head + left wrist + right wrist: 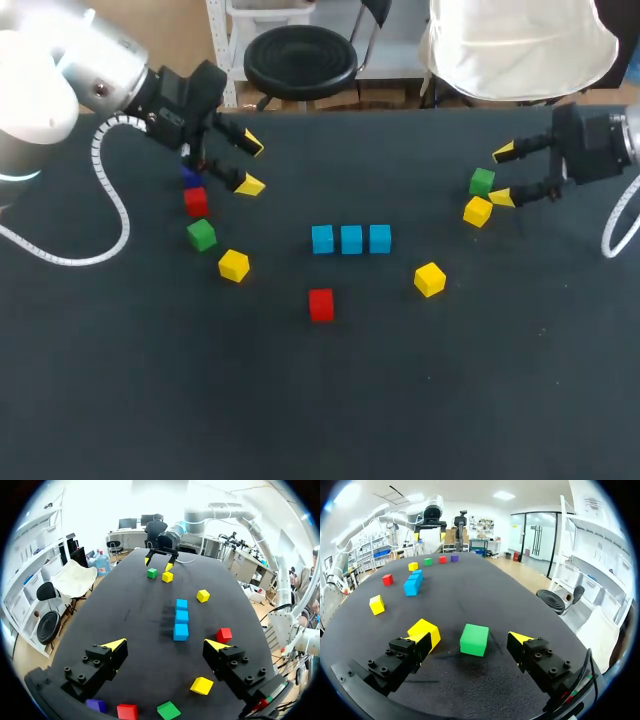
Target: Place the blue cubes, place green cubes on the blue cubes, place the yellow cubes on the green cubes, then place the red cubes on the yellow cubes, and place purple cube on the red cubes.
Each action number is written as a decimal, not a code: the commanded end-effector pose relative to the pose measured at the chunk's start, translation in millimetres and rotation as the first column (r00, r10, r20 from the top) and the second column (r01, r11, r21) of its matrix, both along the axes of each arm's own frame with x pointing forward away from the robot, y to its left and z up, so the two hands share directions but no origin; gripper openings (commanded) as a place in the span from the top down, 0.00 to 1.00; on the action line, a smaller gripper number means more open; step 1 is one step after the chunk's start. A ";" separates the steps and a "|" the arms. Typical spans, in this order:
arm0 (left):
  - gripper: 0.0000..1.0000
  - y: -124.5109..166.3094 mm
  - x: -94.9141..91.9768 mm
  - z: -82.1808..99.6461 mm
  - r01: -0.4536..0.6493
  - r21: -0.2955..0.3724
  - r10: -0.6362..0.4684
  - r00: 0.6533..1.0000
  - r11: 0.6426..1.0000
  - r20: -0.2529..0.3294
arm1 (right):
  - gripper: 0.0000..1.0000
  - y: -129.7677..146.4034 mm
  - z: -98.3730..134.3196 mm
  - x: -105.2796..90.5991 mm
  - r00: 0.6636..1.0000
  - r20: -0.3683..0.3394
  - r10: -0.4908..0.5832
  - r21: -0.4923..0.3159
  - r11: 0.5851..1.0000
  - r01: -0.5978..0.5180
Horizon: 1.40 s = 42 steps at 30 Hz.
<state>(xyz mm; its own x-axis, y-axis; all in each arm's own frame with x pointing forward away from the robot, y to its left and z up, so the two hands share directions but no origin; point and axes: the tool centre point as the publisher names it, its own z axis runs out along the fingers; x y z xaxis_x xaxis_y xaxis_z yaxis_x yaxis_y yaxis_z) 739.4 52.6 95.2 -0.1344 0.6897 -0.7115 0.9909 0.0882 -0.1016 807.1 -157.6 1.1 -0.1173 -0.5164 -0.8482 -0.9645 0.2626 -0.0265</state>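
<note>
Three blue cubes point(351, 239) lie side by side in a row at the table's middle. My right gripper point(503, 175) stands open at the right. A green cube point(474, 639) sits just ahead of the gap between its fingers, untouched, and a yellow cube point(424, 631) lies beside one finger. My left gripper point(251, 165) hangs open and empty at the far left. Beside and under it lie a purple cube point(190, 177), a red cube point(196, 201), a green cube point(201, 235) and a yellow cube point(233, 265). A second red cube point(321, 304) and another yellow cube point(430, 279) lie in front of the blue row.
The table point(320, 400) is a dark sheet. Its front third holds no objects. My left arm's white cable point(110, 190) loops over the table's left side.
</note>
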 end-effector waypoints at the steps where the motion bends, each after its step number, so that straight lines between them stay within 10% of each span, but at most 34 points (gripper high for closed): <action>1: 0.00 0.2 -1.0 -0.1 -0.001 -0.001 0.001 1.000 1.000 0.002 | 0.00 -0.6 -6.1 12.1 1.000 -0.002 0.017 0.014 1.000 -0.017; 28: 0.00 0.2 -1.0 -0.1 -0.001 -0.001 0.001 1.000 1.000 0.002 | 0.07 7.0 -15.7 32.4 0.999 -0.015 0.053 0.056 0.997 -0.052; 33: 0.00 0.2 -1.0 -0.1 -0.001 -0.001 0.001 1.000 1.000 0.002 | 0.52 9.1 -14.6 33.8 0.998 -0.023 0.062 0.043 0.997 -0.061; 42: 0.00 0.2 -1.0 -0.1 -0.001 -0.001 0.001 1.000 1.000 0.002 | 0.81 10.8 -12.4 30.2 0.996 -0.029 0.081 0.025 0.996 -0.080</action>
